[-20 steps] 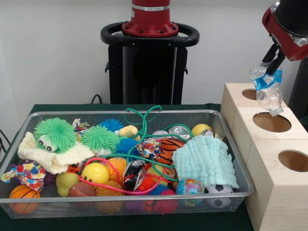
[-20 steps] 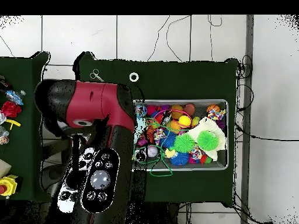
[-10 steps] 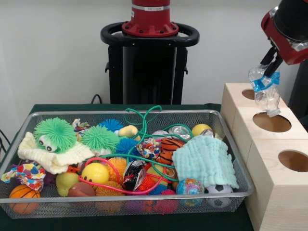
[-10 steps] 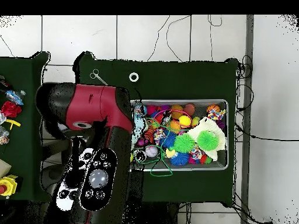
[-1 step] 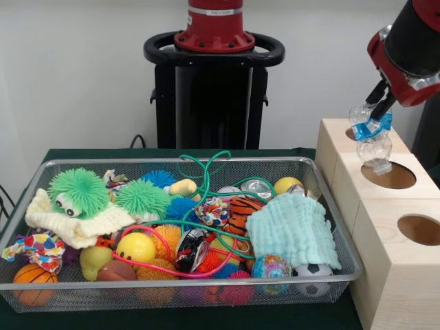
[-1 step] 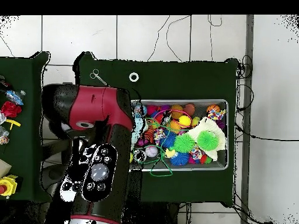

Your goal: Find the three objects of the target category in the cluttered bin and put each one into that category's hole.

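**Crushed bottle held above the middle hole of the wooden box**

At the left of the front view, a wire-mesh bin [image 5: 20,227] sits on the green-covered worktop [image 5: 75,155], packed with toys. A green spiky creature with googly eyes [image 5: 78,191] lies on a cream knitted cloth [image 5: 69,223] at its left end, with an orange basketball-patterned ball [image 5: 33,278] in the lower left corner. Toward the middle are a yellow smiley ball [image 5: 135,246], a looping green cord [image 5: 206,168] and a crushed silver can [image 5: 256,187]. A pale mint waffle-textured cloth [image 5: 292,230] covers the bin's right end, with a small soccer ball [image 5: 311,275] below it.

Right of the bin stands a pale wooden box with three round holes [image 5: 392,234]. At the upper right, the red and black arm's gripper [image 5: 377,104] comes down with its dark fingers clamped on a crumpled clear plastic bottle with a blue label [image 5: 369,137]. The bottle hangs tilted, its lower end just above the rim of the middle hole [image 5: 389,174].

In the overhead view, the red arm [image 6: 93,116] covers the box at the frame's left.
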